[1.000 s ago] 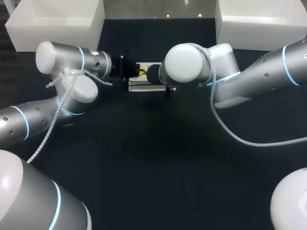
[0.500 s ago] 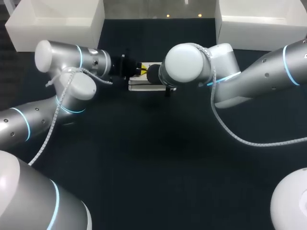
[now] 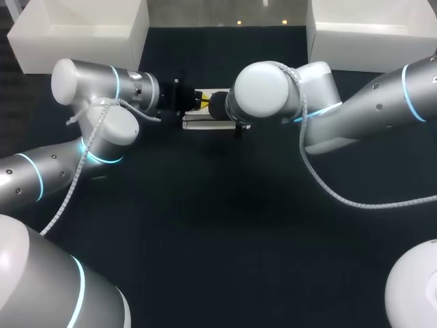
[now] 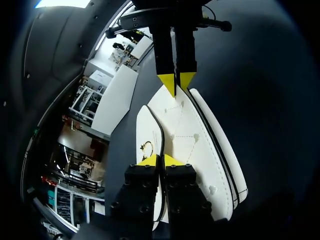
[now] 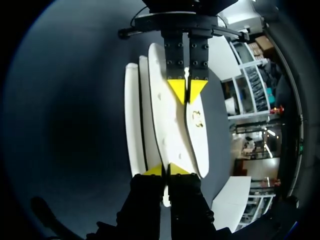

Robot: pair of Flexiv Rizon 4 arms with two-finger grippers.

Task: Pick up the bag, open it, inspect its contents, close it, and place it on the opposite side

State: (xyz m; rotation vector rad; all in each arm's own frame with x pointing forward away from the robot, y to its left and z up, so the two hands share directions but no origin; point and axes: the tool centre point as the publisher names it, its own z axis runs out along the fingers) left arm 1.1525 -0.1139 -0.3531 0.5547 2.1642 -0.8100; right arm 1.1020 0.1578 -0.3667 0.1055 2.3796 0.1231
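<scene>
Head view: white bag [image 3: 205, 120] sits at the far middle of the dark matte worktop [image 3: 218, 239], caught between the two arm ends. Left hand [image 3: 201, 101] shows yellow tips at the bag's upper edge. The bulky grey right arm [image 3: 355, 109] hides the bag's other end. A white box [image 3: 82, 34] stands at the far left corner, and a second box [image 3: 369, 34] at the far right. Can't tell if the bag rests on the worktop or hangs just above it.

Left wrist view: the left hand is nearly closed, tips pinching a thin dark-trimmed edge of the bag. The right hand [image 4: 177, 82] faces it from the opposite end, tips close together and clamped on the bag's pointed end. The bag looks like smooth white leather, with dotted stitch lines, small round dimples and dark piping. A small gold fitting [image 4: 146, 146] sits on a side panel, too small to read.

Right wrist view: the bag shows as long leaf-shaped white panels lying side by side, held at both ends. Tiny marks [image 5: 196, 118] on one panel are illegible.
</scene>
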